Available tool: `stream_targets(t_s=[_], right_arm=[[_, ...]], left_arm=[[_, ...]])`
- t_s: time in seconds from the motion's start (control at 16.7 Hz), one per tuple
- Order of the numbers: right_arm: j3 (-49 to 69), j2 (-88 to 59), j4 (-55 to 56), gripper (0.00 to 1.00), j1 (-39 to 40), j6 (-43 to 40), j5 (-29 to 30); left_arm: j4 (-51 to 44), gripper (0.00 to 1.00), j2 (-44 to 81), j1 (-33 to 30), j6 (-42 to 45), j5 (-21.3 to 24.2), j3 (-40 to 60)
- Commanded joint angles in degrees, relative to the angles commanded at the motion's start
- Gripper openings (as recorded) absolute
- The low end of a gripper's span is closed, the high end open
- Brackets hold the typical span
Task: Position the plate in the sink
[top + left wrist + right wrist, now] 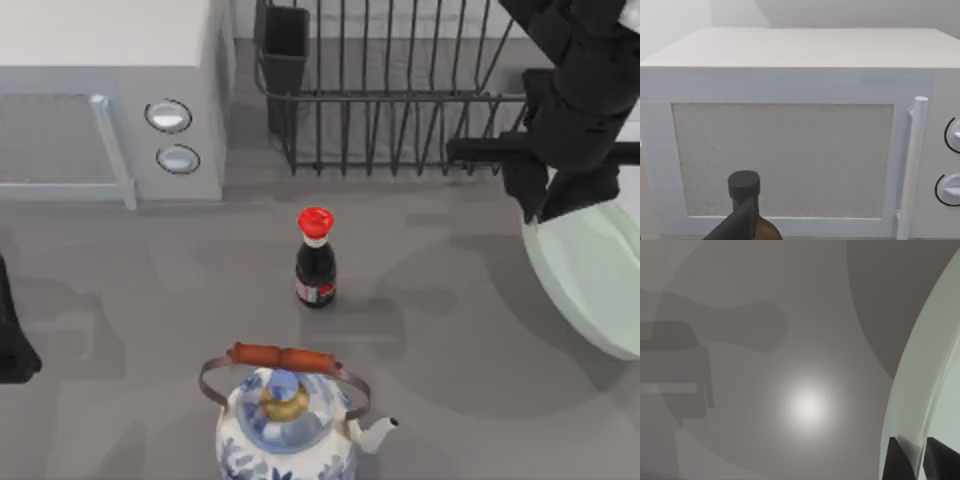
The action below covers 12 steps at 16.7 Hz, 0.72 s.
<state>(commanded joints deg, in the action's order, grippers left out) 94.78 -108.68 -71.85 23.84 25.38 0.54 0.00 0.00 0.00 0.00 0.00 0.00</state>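
One plate (590, 280), pale mint-green, is held tilted above the tabletop (450, 330) at the right edge of the top view, well to the right of the soy sauce bottle (315, 262). The right tool (545, 205) grips the plate at its upper-left rim; in the right wrist view two dark fingertips (897, 460) stand on either side of the plate's edge (920, 390), clamped on it. The plate casts one round shadow on the tabletop between the bottle and the plate.

One soy sauce bottle with a red cap stands upright near the middle of the tabletop. One blue-and-white kettle (290, 425) with a brown handle stands in front of the bottle, at the near edge of the top view. One black wire dish rack (390, 90) stands behind the bottle and slightly to its right, with one dark cup-like holder (285, 45) at its left end. One white microwave (110, 100) with two round knobs (168, 116) stands behind the bottle and to its left.

One left arm (12, 340) is parked at the left edge of the top view, well to the left of the bottle; whether its tool is apart or together cannot be told. The left wrist view faces the microwave door (782, 160), with one dark-capped bottle (745, 210) in front of it.
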Motion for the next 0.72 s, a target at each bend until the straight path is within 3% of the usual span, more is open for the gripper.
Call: stream_targets(t_s=[0.36,0.72], right_arm=[[21.61,2.01,-22.50,0.00,-0.53,-0.55,-0.04],[24.77,2.72,-25.73,0.00,-0.70,-0.74,-0.05]], left_arm=[[0.00,1.00,0.00,0.00,0.00,0.00,0.00],[0.00,1.00,0.00,0.00,0.00,0.00,0.00]])
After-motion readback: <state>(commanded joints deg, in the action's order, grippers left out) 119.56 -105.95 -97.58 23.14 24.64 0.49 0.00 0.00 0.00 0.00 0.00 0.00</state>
